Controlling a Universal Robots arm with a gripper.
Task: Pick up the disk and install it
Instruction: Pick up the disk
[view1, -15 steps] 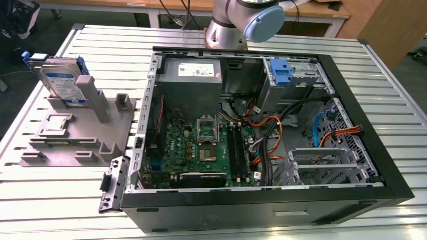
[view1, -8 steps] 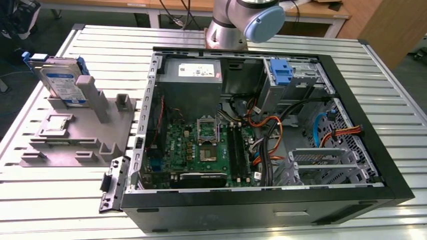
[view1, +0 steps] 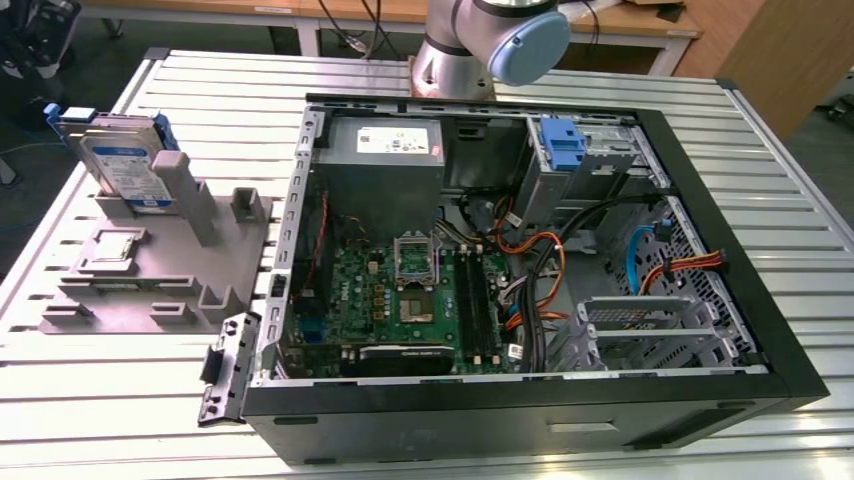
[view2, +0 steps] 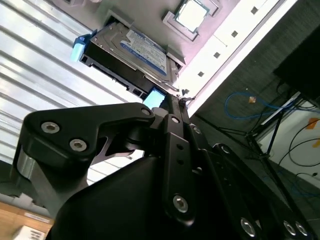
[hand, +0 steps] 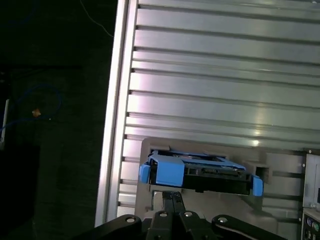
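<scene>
Leaning in grey stand (view1: 167, 285): disk (view1: 123, 165); long axis steeply tilted

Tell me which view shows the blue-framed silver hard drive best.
Second wrist view: the silver hard drive shows its labelled face. Exterior view: distant, standing in a grey plastic holder. First wrist view: edge-on.

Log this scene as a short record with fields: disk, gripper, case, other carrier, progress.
disk: the disk stands tilted in the grey fixture, on the exterior view's left, outside the case
gripper: the gripper is shut, empty and apart from the disk, pointing toward it
case: the open computer case lies on the slatted table, motherboard exposed
other carrier: a blue carrier sits in a bay inside the case
progress: disk not picked up, not installed
</scene>
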